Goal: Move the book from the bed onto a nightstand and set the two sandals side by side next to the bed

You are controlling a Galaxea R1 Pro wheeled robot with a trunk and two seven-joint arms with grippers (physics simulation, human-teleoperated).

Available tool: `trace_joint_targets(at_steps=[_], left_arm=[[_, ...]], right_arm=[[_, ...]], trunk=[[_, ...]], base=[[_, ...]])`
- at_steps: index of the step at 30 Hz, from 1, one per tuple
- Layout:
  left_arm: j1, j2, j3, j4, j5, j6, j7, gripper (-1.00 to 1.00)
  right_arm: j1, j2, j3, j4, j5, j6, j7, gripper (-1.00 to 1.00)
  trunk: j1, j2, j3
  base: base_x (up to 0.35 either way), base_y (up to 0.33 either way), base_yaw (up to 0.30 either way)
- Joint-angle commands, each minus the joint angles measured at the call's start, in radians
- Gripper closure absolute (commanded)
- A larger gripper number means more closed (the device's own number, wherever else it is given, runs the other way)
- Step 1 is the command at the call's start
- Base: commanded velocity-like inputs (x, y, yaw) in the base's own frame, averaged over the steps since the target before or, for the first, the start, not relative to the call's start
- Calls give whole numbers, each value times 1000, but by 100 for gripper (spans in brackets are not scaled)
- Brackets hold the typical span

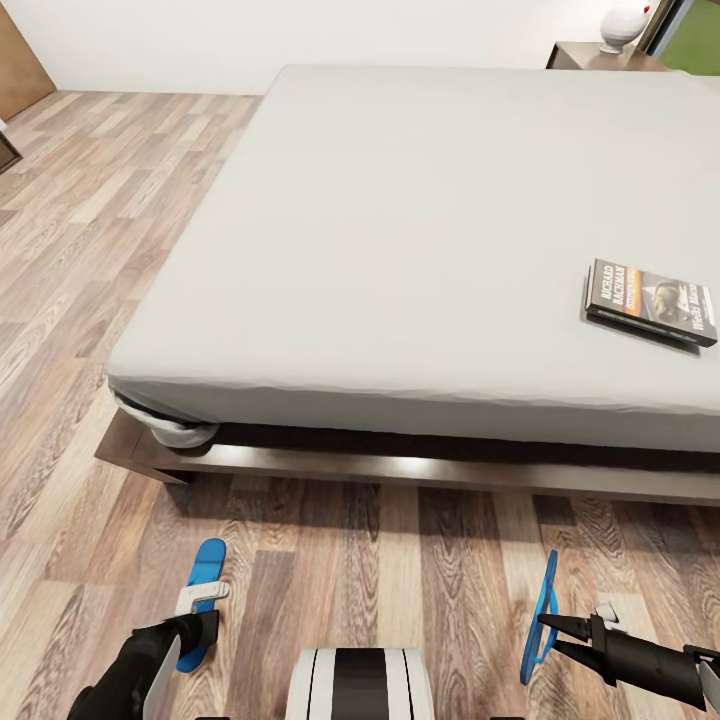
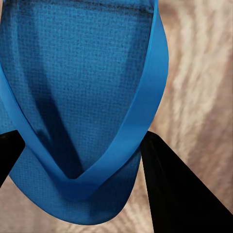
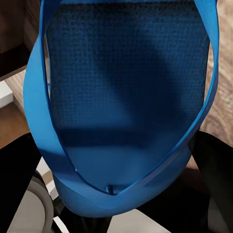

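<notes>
Book [image 1: 651, 302] is seen in the head view lying flat on the bed [image 1: 400, 230], near the mattress edge facing the robot, toward the right side. A nightstand [image 1: 585, 55] is visible at the far right corner of the bed, with a white rounded object [image 1: 625, 25] on top. Wood-plank floor [image 1: 400, 560] lies between bed frame and robot. Left sandal [image 1: 202, 598] is seen held up off the floor at lower left, left claw [image 1: 190, 628] at its near end. Right sandal [image 1: 540, 615] is seen edge-on, standing on its side, with the right claw [image 1: 552, 632] pinched on it. The two sandals are well apart.

Left wrist view: left sandal [image 2: 82, 97] is seen footbed-up close, strap in a V, with black fingers [image 2: 179, 194] on either side of its end. Claw is clamped on it.

Right wrist view: right sandal [image 3: 126, 97] is held between dark fingers [image 3: 19, 184], strap loop toward the camera; claw is clamped on it.
</notes>
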Motion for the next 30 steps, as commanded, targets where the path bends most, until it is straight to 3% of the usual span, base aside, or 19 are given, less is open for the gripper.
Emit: trace_joint_targets(at_steps=[1, 30], left_arm=[[0, -1, 5, -2, -13, 5, -12, 100], [0, -1, 5, -2, -13, 5, -12, 100]], right_arm=[[0, 0, 0, 0, -3, 7, 0, 100], [0, 0, 0, 0, -3, 6, -1, 100]], trunk=[[0, 0, -1], [1, -1, -12]], base=[[0, 0, 0], [0, 0, 0]])
